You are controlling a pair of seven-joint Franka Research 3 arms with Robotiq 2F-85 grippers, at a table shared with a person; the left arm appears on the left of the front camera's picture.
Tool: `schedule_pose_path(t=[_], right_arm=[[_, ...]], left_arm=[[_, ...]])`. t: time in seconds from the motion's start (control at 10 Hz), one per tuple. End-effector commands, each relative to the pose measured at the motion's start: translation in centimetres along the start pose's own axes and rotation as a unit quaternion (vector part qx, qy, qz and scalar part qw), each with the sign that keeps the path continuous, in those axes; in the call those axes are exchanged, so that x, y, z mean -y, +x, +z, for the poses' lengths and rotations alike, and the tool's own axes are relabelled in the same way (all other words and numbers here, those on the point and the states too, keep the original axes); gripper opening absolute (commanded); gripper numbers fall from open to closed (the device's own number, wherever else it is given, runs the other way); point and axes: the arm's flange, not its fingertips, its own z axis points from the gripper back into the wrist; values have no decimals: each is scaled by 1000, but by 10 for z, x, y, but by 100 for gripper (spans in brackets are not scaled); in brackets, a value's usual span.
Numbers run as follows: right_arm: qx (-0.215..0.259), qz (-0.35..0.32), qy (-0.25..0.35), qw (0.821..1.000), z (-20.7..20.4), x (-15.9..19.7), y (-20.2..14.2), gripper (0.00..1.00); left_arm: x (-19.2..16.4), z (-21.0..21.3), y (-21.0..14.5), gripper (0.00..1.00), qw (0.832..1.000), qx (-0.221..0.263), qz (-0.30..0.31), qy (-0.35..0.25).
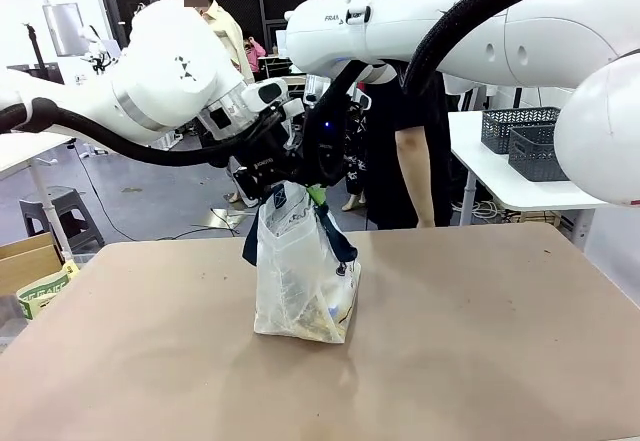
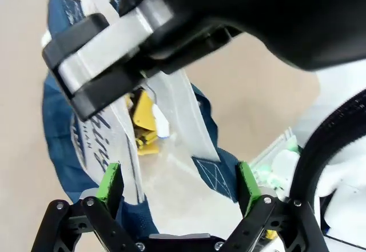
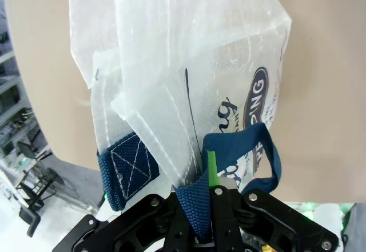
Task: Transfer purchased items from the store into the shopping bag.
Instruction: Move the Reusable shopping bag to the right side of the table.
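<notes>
Right claw (image 3: 213,190) pinched bag (image 1: 300,281) strap (image 3: 197,206); left claw (image 2: 178,184), agape above the mouth, likely just dropped item (image 2: 143,115). Next: close left claw at bag's top.

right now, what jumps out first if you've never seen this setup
Both white arms meet above the middle of the tan table, over a translucent shopping bag standing there with yellowish items inside. The right gripper is shut on the bag's navy strap handle, holding it up. The left gripper hangs open right over the bag's mouth.

A person (image 1: 410,111) stands beyond the tan table (image 1: 480,341), grey stool (image 1: 62,216) left.
</notes>
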Motion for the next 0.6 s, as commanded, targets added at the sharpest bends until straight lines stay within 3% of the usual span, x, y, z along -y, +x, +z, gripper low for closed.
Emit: schedule_pose_path(t=[0.0, 0.1, 0.2, 0.5], right_arm=[[-13, -4, 9, 1000, 2, -8, 4, 0], [-13, -3, 10, 1000, 2, -8, 4, 0], [-14, -1, 10, 1000, 2, -8, 5, 0], [-15, 2, 12, 1000, 2, -6, 5, 0]], left_arm=[[4, -10, -4, 100, 999, 6, 8, 32], [4, -17, -2, 100, 999, 7, 9, 31], [3, -24, -1, 88, 999, 16, 7, 37], [1, -30, 3, 28, 997, 47, 15, 59]])
